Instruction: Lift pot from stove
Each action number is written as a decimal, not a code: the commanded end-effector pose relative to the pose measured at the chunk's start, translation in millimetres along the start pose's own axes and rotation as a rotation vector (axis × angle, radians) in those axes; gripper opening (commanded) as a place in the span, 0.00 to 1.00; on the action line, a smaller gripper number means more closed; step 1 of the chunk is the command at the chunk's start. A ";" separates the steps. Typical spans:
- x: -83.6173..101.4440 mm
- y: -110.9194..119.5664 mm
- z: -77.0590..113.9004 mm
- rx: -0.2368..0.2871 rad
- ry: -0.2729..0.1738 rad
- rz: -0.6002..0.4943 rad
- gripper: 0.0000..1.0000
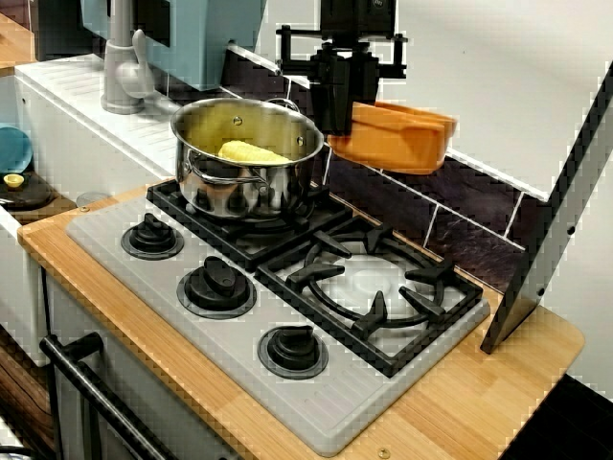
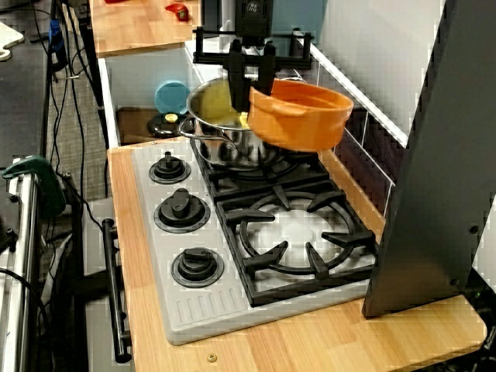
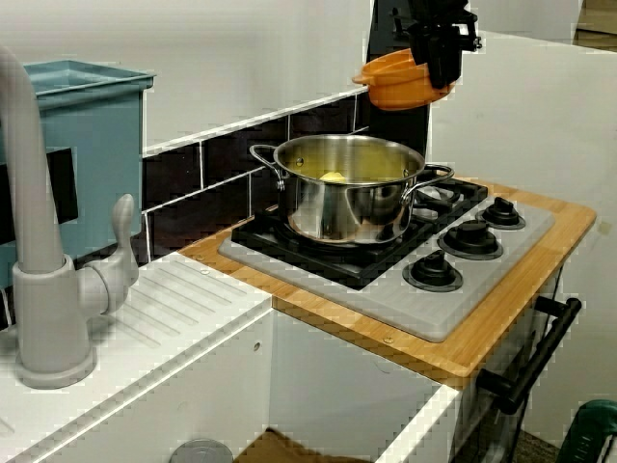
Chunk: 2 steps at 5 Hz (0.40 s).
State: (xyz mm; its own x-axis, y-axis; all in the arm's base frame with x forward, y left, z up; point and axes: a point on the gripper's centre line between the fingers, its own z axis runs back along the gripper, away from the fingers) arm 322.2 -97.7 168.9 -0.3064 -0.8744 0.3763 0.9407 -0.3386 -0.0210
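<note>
End effector [image 1: 337, 91] pinches only the rim of the tilted orange pot [image 1: 395, 137], upper centre; slip risks dropping it onto the empty burner.

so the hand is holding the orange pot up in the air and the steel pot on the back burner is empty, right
Not quite: the steel pot is not empty; a yellow item lies inside, as the view from the front of the stove shows. The hand does hold the orange pot in the air.
</note>
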 end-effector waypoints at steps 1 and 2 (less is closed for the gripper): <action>14.0 -1.8 41.5 0.116 0.016 -0.037 0.00; 14.0 -1.1 42.7 0.117 0.014 -0.036 0.00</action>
State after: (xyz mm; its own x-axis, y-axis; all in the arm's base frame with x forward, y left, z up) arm 320.9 -96.1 184.8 -0.3110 -0.8711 0.3800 0.9432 -0.3320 0.0110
